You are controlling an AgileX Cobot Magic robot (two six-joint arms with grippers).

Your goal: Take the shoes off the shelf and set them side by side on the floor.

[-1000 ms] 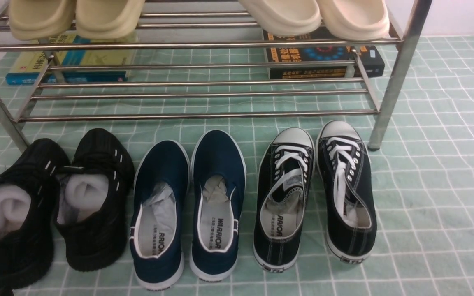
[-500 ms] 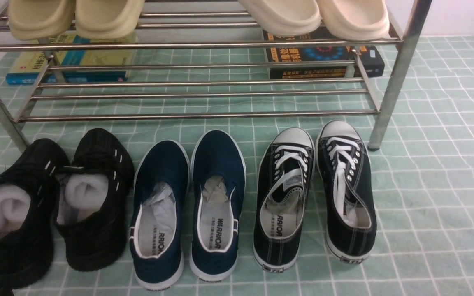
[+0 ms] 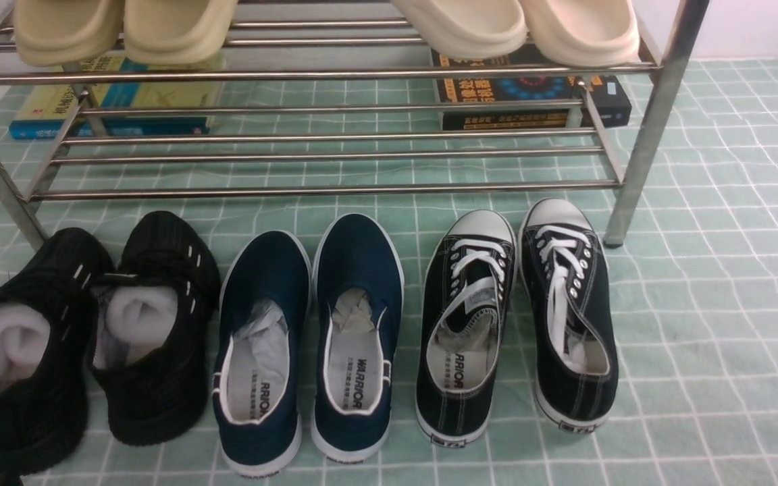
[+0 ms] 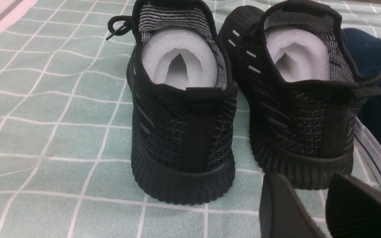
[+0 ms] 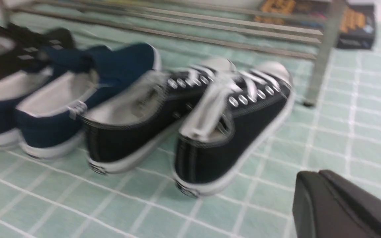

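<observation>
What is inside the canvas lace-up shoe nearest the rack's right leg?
White stuffing lies in the opening of the canvas shoe, with some pale lining showing. The toe's inside is covered.

black-and-white sneakers [image 3: 460,405], navy slip-ons [image 3: 356,260] with white trim, pale green floor [image 3: 733,324] with white grid

6 shoes [image 3: 460,324] w/ laces or slip-on, 4 clogs [image 3: 581,30]

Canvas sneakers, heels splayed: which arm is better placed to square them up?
Right, likely: the right gripper is on the canvas sneakers' side; the left gripper is by the black knit shoes, with navy slip-ons in between.
</observation>
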